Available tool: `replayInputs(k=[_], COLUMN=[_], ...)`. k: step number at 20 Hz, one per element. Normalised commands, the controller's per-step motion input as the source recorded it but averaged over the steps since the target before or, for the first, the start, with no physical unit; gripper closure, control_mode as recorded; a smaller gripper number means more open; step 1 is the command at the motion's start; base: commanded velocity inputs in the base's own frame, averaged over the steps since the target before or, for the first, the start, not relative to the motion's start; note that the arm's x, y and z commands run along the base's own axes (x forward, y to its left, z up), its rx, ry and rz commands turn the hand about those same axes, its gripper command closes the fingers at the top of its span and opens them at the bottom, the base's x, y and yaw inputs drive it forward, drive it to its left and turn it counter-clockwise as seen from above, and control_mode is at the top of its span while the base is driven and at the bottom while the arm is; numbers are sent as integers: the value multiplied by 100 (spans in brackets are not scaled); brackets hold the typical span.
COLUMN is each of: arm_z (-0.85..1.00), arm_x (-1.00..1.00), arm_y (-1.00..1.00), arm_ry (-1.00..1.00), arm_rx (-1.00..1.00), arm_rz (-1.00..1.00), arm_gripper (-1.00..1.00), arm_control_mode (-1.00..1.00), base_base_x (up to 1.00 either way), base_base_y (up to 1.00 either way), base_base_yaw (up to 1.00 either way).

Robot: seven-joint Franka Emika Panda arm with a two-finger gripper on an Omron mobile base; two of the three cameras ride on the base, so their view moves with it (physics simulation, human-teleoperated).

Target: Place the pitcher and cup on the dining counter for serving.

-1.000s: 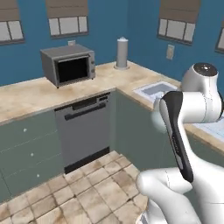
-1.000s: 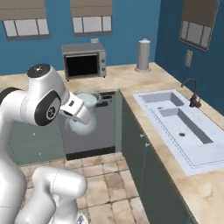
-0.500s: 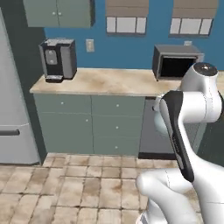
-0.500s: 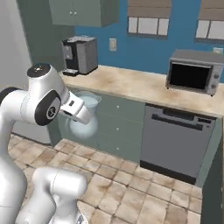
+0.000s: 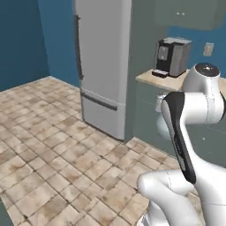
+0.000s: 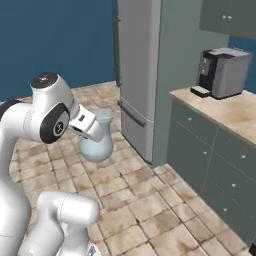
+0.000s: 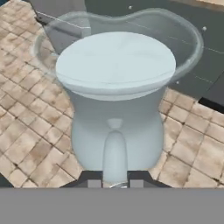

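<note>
Hand view has the claw [image 7: 113,183] clamped on the pitcher's [image 7: 116,103] handle, the jug upright above the tiled floor [image 7: 26,131]. Judging by this, the carry goes best with the jug held level and close while the base drives to the dining desk. Right base view shows the arm folded, elbow high, pitcher beside its chest
</note>
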Motion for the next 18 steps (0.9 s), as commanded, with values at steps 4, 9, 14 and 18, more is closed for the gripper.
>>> replayInputs(k=[4, 9, 14, 18], arm_z=[0, 0, 0, 0], arm_x=[0, 0, 0, 0], arm_y=[0, 0, 0, 0], arm_ry=[0, 0, 0, 0], arm_rx=[0, 0, 0, 0], arm_rz=[0, 0, 0, 0], arm_gripper=[100, 100, 100, 100], arm_control_mode=[100, 100, 100, 100], base_base_x=[6, 21, 57, 85], base_base_y=[0, 0, -21, -80], base_base_yaw=[100, 95, 79, 55])
